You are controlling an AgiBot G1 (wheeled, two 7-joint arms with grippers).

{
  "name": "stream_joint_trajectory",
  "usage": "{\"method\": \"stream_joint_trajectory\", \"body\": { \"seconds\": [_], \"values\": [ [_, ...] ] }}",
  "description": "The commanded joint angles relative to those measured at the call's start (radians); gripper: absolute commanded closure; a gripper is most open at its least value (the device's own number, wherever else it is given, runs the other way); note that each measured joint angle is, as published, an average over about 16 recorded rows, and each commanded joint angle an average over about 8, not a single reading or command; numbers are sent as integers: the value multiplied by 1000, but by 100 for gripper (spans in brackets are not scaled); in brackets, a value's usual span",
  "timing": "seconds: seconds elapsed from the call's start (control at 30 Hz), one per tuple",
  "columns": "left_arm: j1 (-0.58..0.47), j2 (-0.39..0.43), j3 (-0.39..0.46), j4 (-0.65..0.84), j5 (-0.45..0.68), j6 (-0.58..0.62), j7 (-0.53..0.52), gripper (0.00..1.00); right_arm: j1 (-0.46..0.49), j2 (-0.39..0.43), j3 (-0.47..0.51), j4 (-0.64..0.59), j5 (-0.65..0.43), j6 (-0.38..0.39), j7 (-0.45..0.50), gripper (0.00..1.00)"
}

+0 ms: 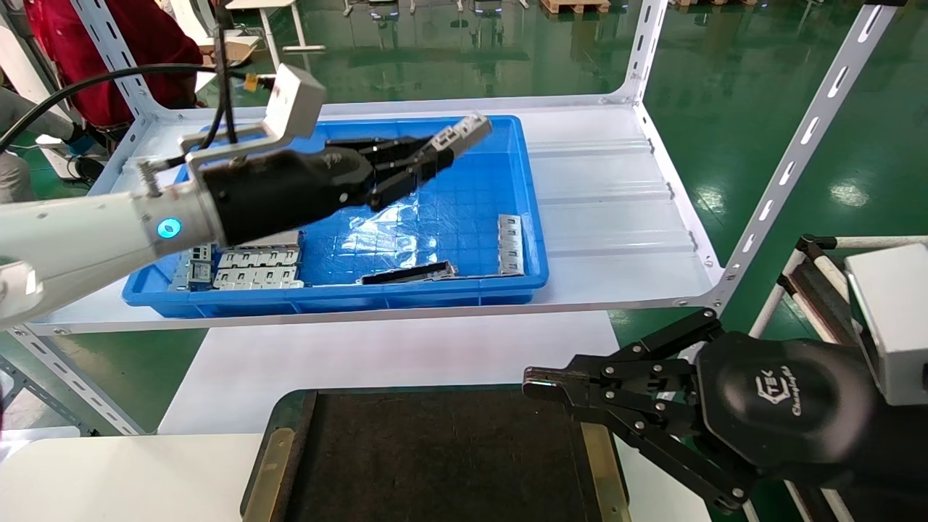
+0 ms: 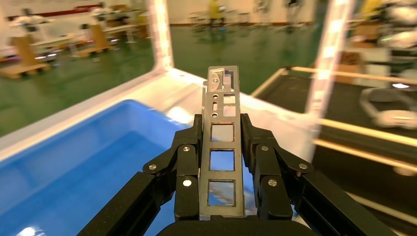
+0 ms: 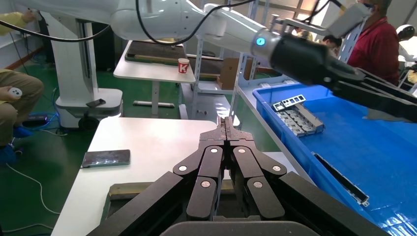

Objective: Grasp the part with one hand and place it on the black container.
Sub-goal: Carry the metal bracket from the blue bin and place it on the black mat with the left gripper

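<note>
My left gripper (image 1: 428,161) is shut on the part (image 1: 464,133), a silvery bar with rectangular cut-outs, and holds it in the air above the blue bin (image 1: 533,246). In the left wrist view the part (image 2: 222,128) stands lengthwise between the fingers (image 2: 184,162), its free end sticking out past the tips. The black container (image 1: 435,449) lies at the near edge of the table, empty, with brass strips along its sides. My right gripper (image 1: 540,384) is shut and empty, parked just above the container's right edge; it also shows in the right wrist view (image 3: 226,129).
The blue bin sits on a white metal shelf (image 1: 616,196) with slotted uprights. In it lie stacked grey brackets (image 1: 254,267), a flat dark strip (image 1: 407,273) and another silvery part (image 1: 510,243). A phone (image 3: 105,158) lies on the white table.
</note>
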Motion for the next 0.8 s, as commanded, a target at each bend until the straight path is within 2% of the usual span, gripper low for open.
{"method": "stream_joint_trajectory", "body": {
  "seconds": [0.03, 0.2, 0.37, 0.6, 0.8],
  "values": [
    [16, -24, -3, -33, -12, 47, -10, 100, 0, 0, 0, 0, 0, 0, 0, 100],
    [108, -98, -5, -201, -38, 74, -72, 100, 0, 0, 0, 0, 0, 0, 0, 100],
    [225, -179, 0, -402, -52, 25, -150, 100, 0, 0, 0, 0, 0, 0, 0, 100],
    [422, -272, 40, -658, -26, -151, -275, 100, 0, 0, 0, 0, 0, 0, 0, 100],
    [571, -291, 101, -777, 31, -368, -392, 100, 0, 0, -1, 0, 0, 0, 0, 100]
  ]
}}
